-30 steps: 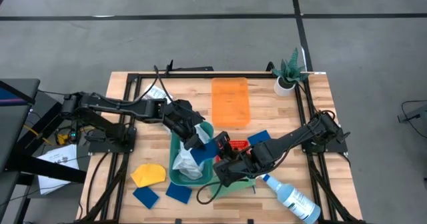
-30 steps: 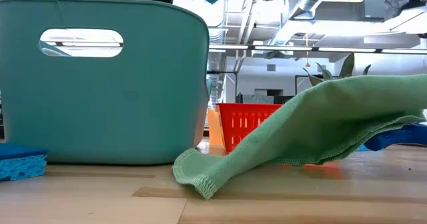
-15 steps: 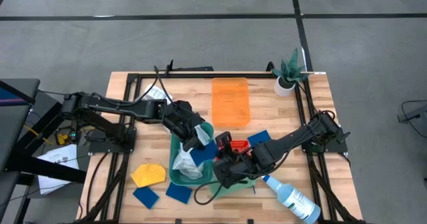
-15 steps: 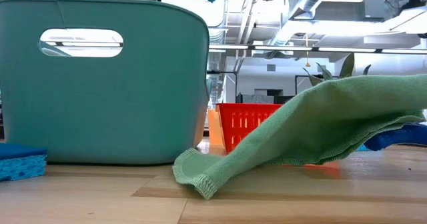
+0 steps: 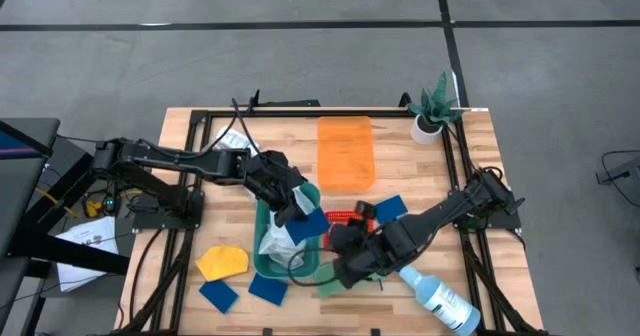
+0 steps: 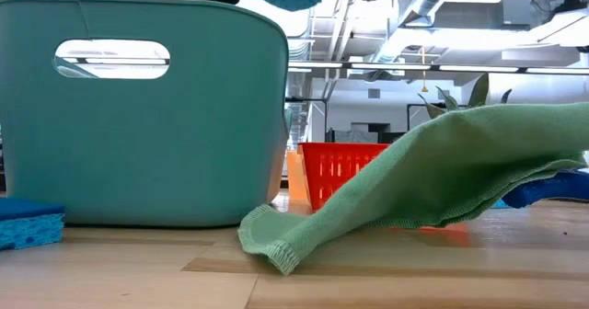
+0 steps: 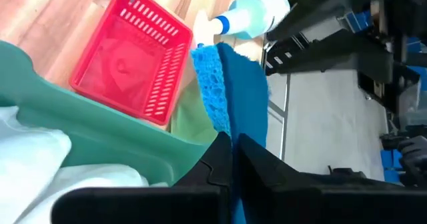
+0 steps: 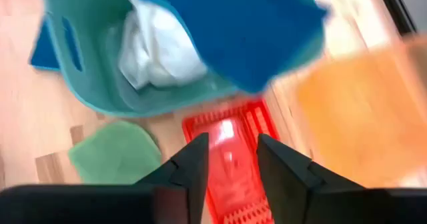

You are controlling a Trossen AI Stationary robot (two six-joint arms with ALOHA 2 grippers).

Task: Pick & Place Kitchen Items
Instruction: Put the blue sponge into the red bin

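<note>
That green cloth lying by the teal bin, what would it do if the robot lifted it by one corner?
The green cloth would probably droop and hang: it already lies in soft folds on the table. It looks thin, so likely light. Pushed, it would sooner bunch up than slide, judging by its rumpled hem.

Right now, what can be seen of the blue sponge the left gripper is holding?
The blue sponge is a flat rectangular pad with a porous, rough edge, lighter blue along one face. The left gripper is shut on one end of it, so it stands out edge-on beyond the fingers. It hangs in the air over the rim of the teal bin, which holds a white cloth. Nothing but the fingers touches it.
</note>
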